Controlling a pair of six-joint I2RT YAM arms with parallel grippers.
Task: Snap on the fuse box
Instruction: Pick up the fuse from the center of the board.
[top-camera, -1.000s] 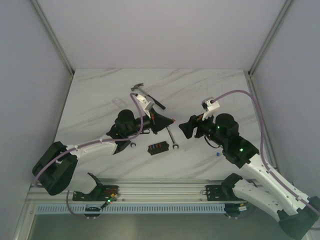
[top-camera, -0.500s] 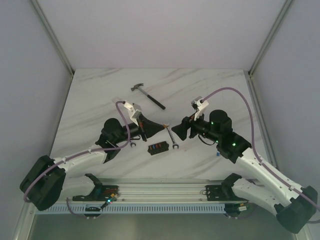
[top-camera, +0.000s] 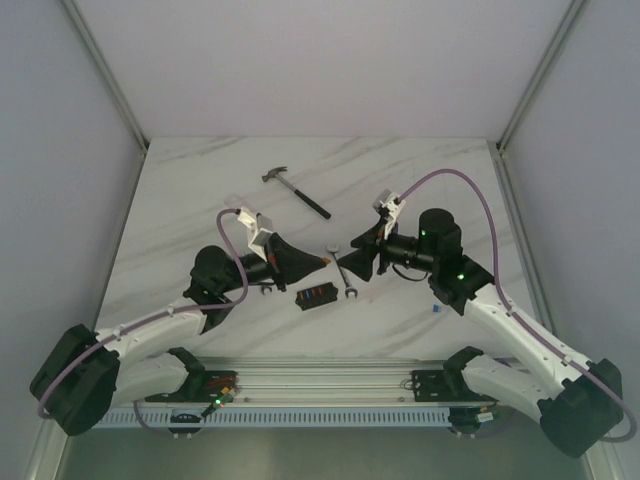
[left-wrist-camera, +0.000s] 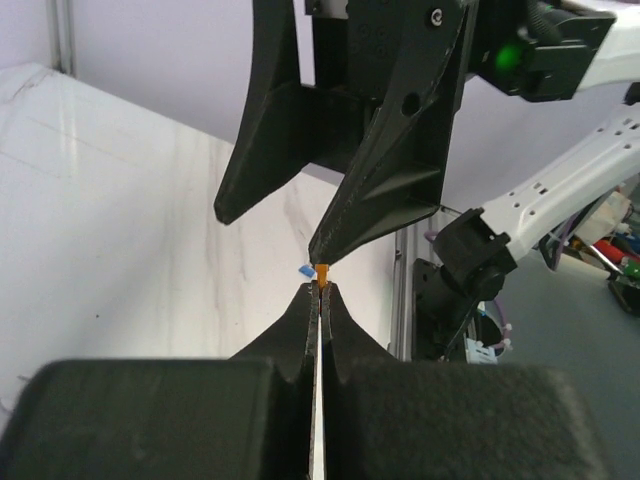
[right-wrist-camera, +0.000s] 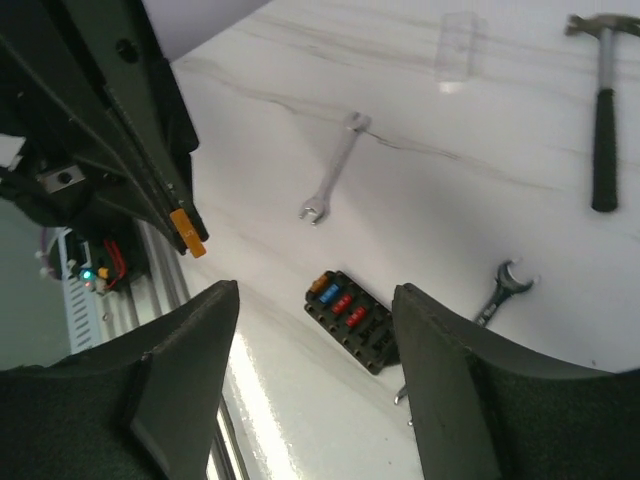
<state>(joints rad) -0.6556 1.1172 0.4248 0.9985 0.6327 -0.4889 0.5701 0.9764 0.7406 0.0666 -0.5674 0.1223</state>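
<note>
The fuse box (top-camera: 315, 296) is a small black block with orange, blue and red fuses, lying on the table near the front; it also shows in the right wrist view (right-wrist-camera: 352, 320). My left gripper (top-camera: 324, 261) hovers above and just behind it, shut on a small orange fuse (left-wrist-camera: 322, 272) pinched at its very tips (left-wrist-camera: 321, 290); the fuse also shows in the right wrist view (right-wrist-camera: 188, 233). My right gripper (top-camera: 352, 264) is open and empty, its jaws (right-wrist-camera: 315, 292) wide apart, facing the left gripper's tips at close range.
A black-handled hammer (top-camera: 297, 191) lies at the back. A silver wrench (top-camera: 345, 275) lies under the two grippers, another (right-wrist-camera: 330, 180) near the left arm. A clear plastic piece (right-wrist-camera: 456, 45) lies far left. A small blue fuse (top-camera: 437, 310) lies by the right arm.
Both grippers have moved a little to the left, the left one also toward the front. The left one has come away from near the hammer. Their tips now nearly meet above the wrench.
</note>
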